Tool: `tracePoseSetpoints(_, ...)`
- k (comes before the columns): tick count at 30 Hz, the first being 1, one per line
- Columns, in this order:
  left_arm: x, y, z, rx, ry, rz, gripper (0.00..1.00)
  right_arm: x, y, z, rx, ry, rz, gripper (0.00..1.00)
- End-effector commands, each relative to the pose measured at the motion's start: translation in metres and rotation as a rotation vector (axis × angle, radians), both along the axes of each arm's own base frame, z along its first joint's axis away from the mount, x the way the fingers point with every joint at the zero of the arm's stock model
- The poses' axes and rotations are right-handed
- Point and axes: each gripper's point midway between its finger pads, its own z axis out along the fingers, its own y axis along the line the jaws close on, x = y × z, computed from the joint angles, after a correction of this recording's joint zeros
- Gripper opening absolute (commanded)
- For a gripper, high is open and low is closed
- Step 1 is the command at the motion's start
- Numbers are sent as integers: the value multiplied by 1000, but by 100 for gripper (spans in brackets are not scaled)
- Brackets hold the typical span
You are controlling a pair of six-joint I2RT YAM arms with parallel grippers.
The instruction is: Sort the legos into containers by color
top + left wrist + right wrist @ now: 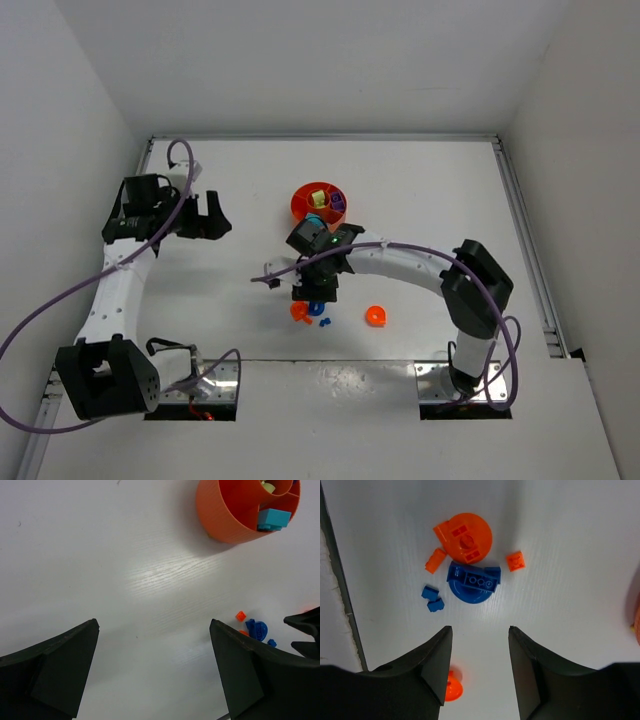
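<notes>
Right gripper [480,635] hangs with jaws wide and empty over the loose legos [300,312], a cluster on the white table [420,180] just on the arm-base side of the orange dish [297,206]. Closest is a glossy blue half-disc [472,582], its straight edge lying crosswise to the fingers and its curve toward them. An orange round piece [465,539] sits just beyond it. The left wrist view shows the dish's ribbed wall and a cyan brick [274,518] inside one compartment. Left gripper [154,627], open wider and empty, sits left of the dish.
</notes>
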Motion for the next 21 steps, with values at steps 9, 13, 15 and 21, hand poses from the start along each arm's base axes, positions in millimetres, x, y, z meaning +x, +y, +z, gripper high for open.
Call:
tracePoseSetpoints(9,1,6,-1,-93,0,-36,100,-27,20,-8,55,6,424,49)
tracePoseSetpoints(13,3,19,-6,-153,18,-14,100,-27,21,-12,55,-10,519,52)
tracePoseSetpoints(15,3,20,-6,-183,22,-19,100,-26,24,-16,50,-35,574,53)
tracePoseSetpoints(21,2,27,-8,-232,35,-8,100,-21,29,-24,13,-50,661,53)
